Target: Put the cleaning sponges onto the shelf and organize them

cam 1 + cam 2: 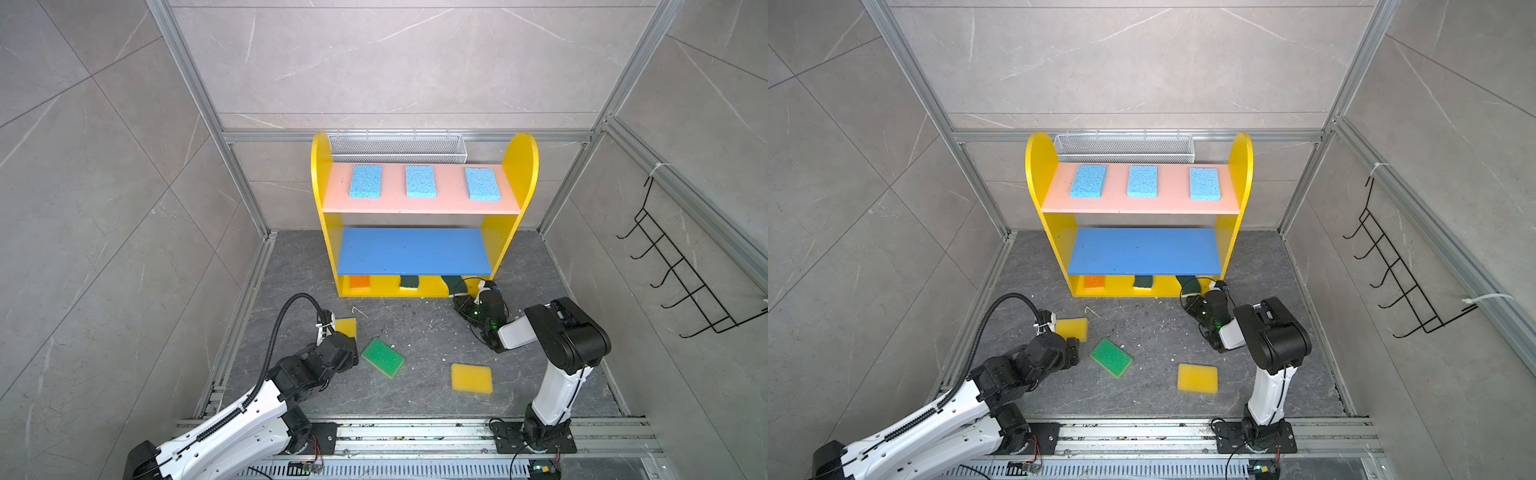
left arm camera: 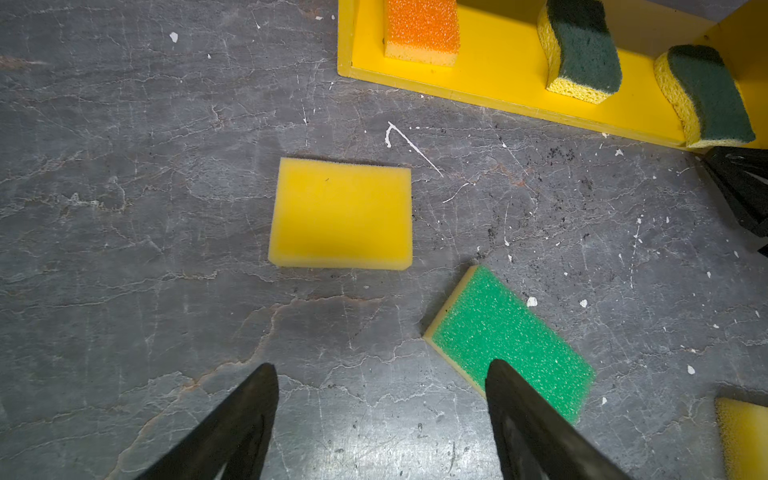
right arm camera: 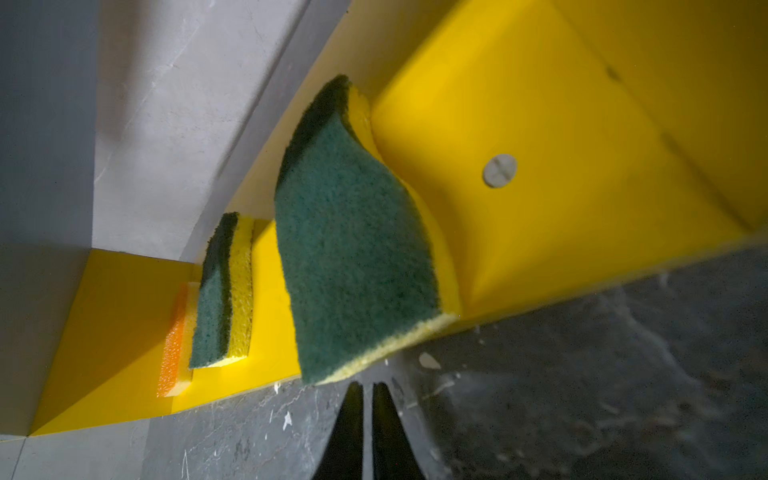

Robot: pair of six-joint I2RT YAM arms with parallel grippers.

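The yellow shelf [image 1: 517,166] stands at the back. Three light blue sponges [image 1: 420,181] lie in a row on its pink top board; its blue middle board [image 1: 411,251] is bare. On the bottom board lie an orange sponge [image 2: 422,29] and two dark-green scourers [image 2: 582,45]. The right scourer [image 3: 357,232] lies askew, its corner over the front edge. My right gripper [image 3: 368,384] is shut and empty just in front of that corner. My left gripper [image 2: 382,365] hangs open over the floor between a yellow sponge [image 2: 340,214] and a green sponge [image 2: 511,336]. Another yellow sponge [image 1: 471,378] lies further right.
A white wire mesh basket [image 1: 399,147] hangs behind the shelf's top. A black wire hook rack [image 1: 681,270] is fixed to the right wall. Aluminium rails [image 1: 249,291] border the dark stone floor, which is strewn with small white crumbs.
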